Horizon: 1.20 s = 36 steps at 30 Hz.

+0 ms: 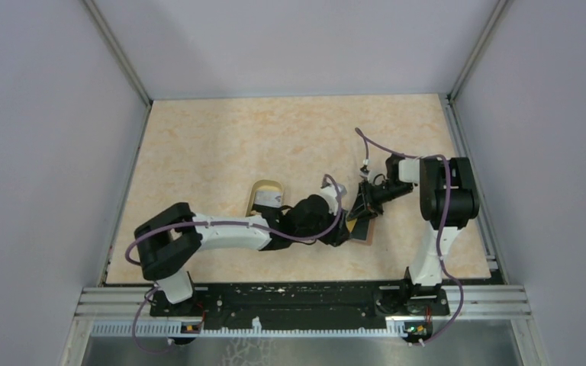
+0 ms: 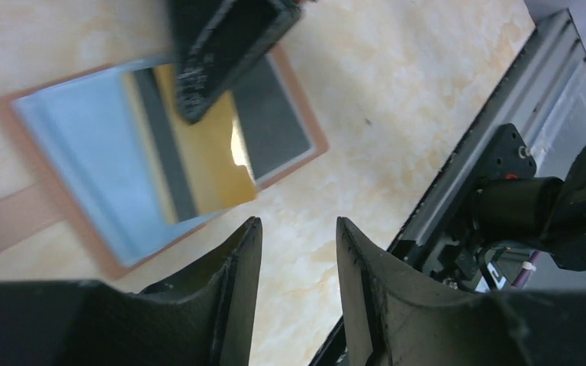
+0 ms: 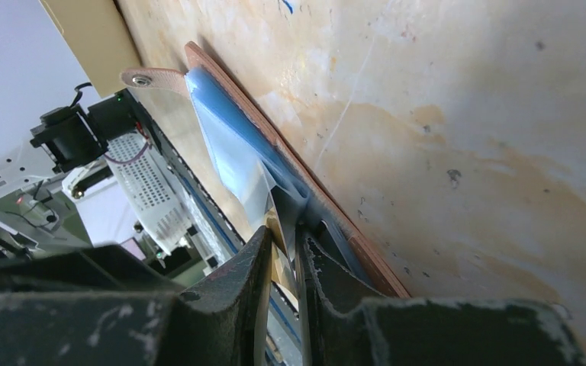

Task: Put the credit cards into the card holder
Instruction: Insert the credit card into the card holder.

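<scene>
The card holder (image 1: pixel 362 232) lies open on the table. Its light blue inside (image 2: pixel 76 145) and reddish-brown rim show in the left wrist view, and its tab (image 3: pixel 143 78) in the right wrist view. My right gripper (image 1: pixel 363 209) is shut on a credit card (image 2: pixel 214 164), yellowish with a black stripe, and holds it tilted with its lower edge in the holder's blue pocket (image 3: pixel 233 152). The card's edge (image 3: pixel 278 263) shows between the right gripper's tips (image 3: pixel 286 238). My left gripper (image 2: pixel 297 229) is open and empty, just beside the holder's left edge, seen in the top view (image 1: pixel 341 229).
An oval tan-rimmed dish (image 1: pixel 265 197) sits left of the holder, partly under my left arm. A metal rail (image 1: pixel 305 301) runs along the near table edge, close to the holder (image 2: pixel 465 152). Grey walls enclose the table.
</scene>
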### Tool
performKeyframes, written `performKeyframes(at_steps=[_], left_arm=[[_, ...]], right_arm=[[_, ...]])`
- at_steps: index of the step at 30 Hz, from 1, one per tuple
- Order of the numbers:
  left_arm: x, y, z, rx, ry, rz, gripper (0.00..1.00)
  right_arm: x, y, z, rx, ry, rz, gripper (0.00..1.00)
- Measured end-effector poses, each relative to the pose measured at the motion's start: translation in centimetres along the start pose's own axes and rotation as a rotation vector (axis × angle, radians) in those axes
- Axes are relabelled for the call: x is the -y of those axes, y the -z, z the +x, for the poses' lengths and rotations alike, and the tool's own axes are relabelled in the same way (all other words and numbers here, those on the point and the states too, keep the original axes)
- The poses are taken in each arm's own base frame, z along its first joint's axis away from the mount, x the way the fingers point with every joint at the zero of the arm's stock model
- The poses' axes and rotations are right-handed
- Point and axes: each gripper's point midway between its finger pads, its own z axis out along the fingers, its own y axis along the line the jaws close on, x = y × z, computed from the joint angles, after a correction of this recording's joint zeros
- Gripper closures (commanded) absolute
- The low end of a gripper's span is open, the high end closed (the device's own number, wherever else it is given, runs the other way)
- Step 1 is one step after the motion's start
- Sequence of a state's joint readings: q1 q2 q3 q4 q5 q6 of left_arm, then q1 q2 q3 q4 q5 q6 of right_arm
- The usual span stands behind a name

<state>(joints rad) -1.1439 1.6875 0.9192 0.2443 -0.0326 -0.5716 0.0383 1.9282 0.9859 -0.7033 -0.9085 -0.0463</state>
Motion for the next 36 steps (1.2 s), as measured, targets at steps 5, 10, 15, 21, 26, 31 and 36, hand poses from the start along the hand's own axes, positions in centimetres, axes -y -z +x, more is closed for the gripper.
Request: performKeyframes(at_steps=[5,10,15,21,26,31,36], left_arm=[[2.7,-3.2,1.0,-0.037,-0.034,0.022,0.63],[2.1,-6.3,1.4,-0.064,-0.039,-0.033,0.67],[0.4,-8.5,2.3,-0.098,-0.053,-0.123,0.68],[-0.5,-8.9,1.5,-0.087,-0.073,-0.201,0.67],[-1.1,-9.3,1.1,-0.075,-0.087,-0.244,0.66],[-1.5,-9.6,0.6,-0.060,-0.089,-0.288,0.65],[-1.7,-9.6,0.5,-0.040,-0.080,-0.319,0.65]], right_arm=[[0.0,0.0,0.0,-0.005,-0.001,-0.001,0.82],[0.0,0.0,-0.1,-0.006,-0.001,-0.001,0.82],[0.0,0.0,0.0,-0.009,0.000,-0.002,0.81],[0.0,0.0,0.0,-0.009,0.002,-0.004,0.79],[-0.1,0.0,0.0,-0.009,0.002,-0.010,0.74],[-0.3,0.0,-0.1,-0.012,0.002,-0.013,0.72],[-0.4,0.0,0.0,-0.013,0.002,-0.017,0.71]])
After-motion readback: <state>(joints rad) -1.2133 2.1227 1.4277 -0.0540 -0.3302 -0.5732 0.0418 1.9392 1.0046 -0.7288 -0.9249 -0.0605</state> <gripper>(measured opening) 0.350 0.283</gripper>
